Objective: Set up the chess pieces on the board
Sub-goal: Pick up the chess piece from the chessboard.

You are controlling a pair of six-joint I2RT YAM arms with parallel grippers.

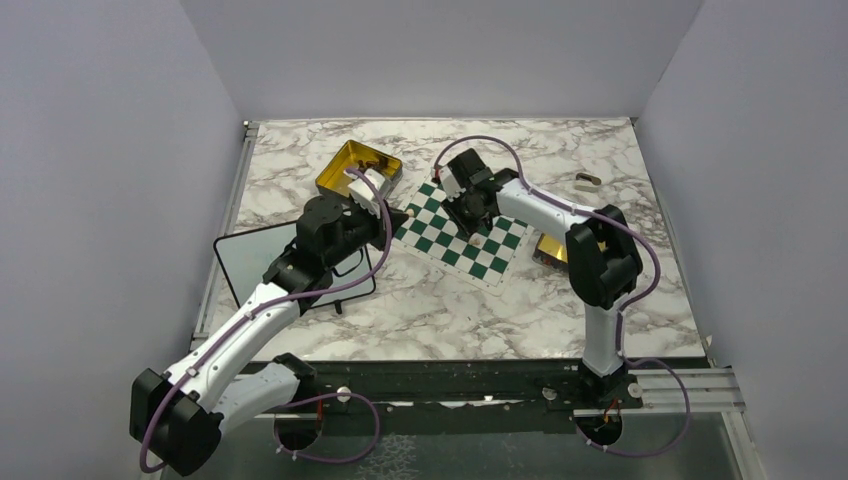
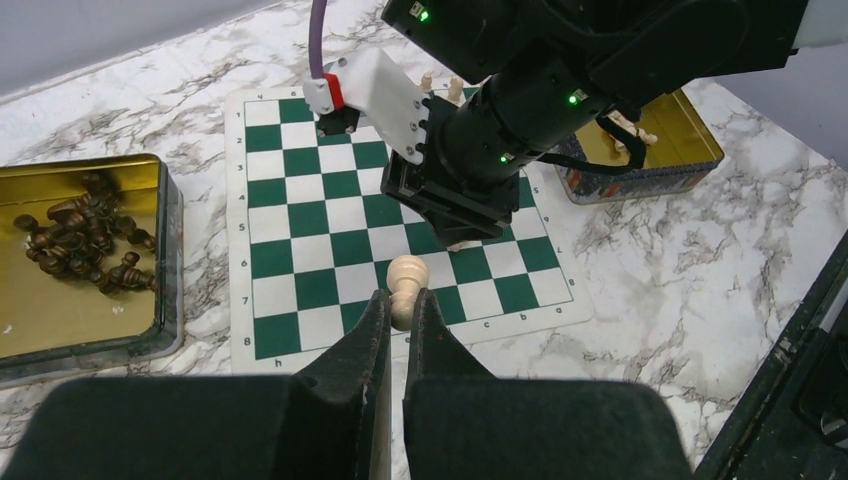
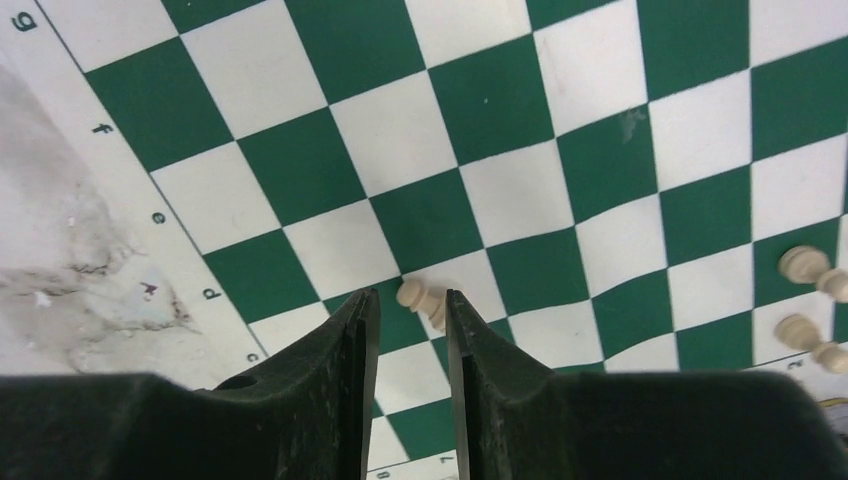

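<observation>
Left gripper: my left gripper (image 2: pixel 397 300) is clamped tight on a pale piece (image 2: pixel 405 275), held upright over one edge of the board (image 2: pixel 300 215).
Right gripper: my right gripper (image 3: pixel 408 296) points down at the board with its jaws slightly parted. A pale pawn (image 3: pixel 420 297) stands between them near the lettered edge, with a gap on one side.
Farther along: two more pale pieces (image 3: pixel 805 265) stand close together.
Beyond the board: a gold tin (image 2: pixel 90 300) holds the dark pieces (image 2: pixel 80 235), and a second tin (image 2: pixel 690 140) sits on the worktop (image 2: pixel 680 260).

Looks like a robot lab cell: plain pale walls (image 1: pixel 100 150) boxing in a marble-look tabletop (image 1: pixel 450 310), black mounting rail (image 1: pixel 450 383) along its near edge.
</observation>
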